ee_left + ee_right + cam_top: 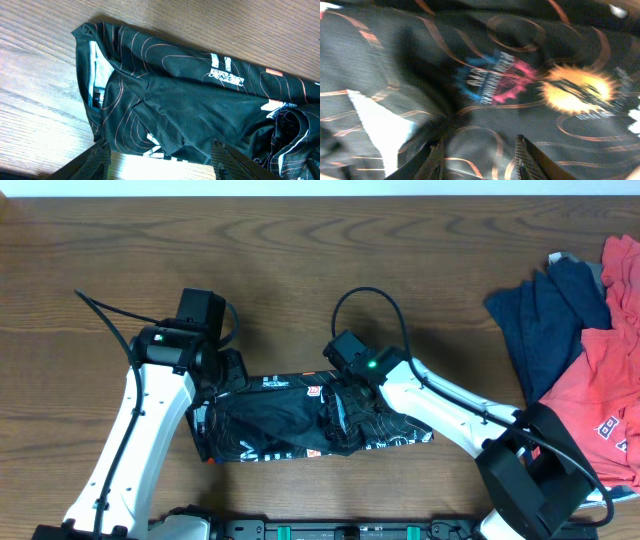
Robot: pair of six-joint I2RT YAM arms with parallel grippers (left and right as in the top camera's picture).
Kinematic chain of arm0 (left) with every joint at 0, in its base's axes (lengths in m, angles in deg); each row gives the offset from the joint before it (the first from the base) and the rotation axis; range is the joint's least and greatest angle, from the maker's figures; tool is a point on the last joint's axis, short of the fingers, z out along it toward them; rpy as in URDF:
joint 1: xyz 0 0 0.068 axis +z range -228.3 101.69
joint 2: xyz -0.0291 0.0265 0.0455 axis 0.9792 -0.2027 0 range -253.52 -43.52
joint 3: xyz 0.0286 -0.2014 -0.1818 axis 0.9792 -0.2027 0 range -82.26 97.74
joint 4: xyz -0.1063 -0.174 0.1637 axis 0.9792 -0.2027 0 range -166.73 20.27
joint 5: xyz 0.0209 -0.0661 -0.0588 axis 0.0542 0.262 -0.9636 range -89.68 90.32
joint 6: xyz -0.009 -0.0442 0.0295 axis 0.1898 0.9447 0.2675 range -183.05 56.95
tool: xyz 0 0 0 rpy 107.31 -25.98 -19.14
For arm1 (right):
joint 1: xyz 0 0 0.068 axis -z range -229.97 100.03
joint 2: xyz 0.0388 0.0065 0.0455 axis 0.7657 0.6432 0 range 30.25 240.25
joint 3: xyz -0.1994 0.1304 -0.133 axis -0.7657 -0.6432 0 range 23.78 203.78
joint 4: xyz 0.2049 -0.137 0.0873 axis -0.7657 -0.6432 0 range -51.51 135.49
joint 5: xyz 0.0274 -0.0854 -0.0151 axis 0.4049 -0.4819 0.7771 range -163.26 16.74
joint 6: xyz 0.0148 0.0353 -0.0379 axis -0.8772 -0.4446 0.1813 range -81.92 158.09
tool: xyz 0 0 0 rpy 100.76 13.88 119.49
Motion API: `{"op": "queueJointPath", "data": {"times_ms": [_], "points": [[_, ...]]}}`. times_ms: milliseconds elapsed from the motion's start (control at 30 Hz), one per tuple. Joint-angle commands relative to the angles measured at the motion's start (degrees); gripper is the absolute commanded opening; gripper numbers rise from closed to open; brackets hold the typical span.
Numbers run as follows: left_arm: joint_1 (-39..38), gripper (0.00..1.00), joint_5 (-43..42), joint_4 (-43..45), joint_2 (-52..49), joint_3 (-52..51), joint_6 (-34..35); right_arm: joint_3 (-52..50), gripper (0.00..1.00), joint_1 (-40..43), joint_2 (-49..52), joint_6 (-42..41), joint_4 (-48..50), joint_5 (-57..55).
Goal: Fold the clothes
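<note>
**Dark wooden bench point(300, 260), one black garment under both arms**

On the left wrist camera, the left end effector point(160, 162) stands partly open. Its two fingers point(97, 160) sit far apart at the bottom of the view and grip nothing. Below and ahead of them is the black garment point(200, 100), printed with thin orange curved lines and white lettering. The garment's folded left edge lies against bare wood.

The right end effector point(480, 160) is pressed close to the same cloth and its picture is blurred. Its fingers point(527, 155) are partly apart with fabric filling the gap. Whether they actually pinch the fabric cannot be told. Just beyond them the print shows a blue and pink round emblem point(490, 80) and an orange burst point(575, 90).

From overhead, the garment lies as a long strip across the near middle of the bench. The left end effector is over its left end. The right end effector is right of its centre, where the cloth is bunched and wrinkled. The white arms run back from both ends toward the near edge of the bench.

Well apart, at the far right, a navy garment point(545, 320) lies crumpled. It is touching and partly overlapped by a red garment point(600, 380) with a printed mark.
</note>
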Motion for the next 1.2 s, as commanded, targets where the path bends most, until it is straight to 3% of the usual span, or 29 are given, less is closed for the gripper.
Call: {"op": "queueJointPath", "data": {"times_ms": [0, 167, 567, 900, 1033, 1167], "points": [[0.3, 0.66, 0.7, -0.2, 0.1, 0.9, -0.1, -0.1, 0.45, -2.0, 0.4, 3.0, 1.2, 5.6], [0.3, 0.66, 0.7, -0.2, 0.1, 0.9, -0.1, -0.1, 0.47, -4.4, 0.4, 8.0, 4.7, 13.7], [0.3, 0.67, 0.7, -0.5, 0.1, 0.9, -0.7, 0.3, 0.54, -4.5, 0.2, 9.8, 5.8, 14.4], [2.1, 0.89, 1.1, -1.3, 0.1, 0.1, -6.7, 10.4, 0.61, 3.9, -7.4, 6.8, -8.0, 0.4], [5.7, 0.97, 1.1, -1.2, -0.2, -3.0, -8.6, 10.6, 0.63, 10.1, -10.8, 4.8, -11.9, 0.0], [9.0, 1.0, -0.2, 1.7, -1.8, -7.2, -12.3, 10.6, 0.63, 15.5, -11.4, 3.3, -15.3, 0.0]]}}
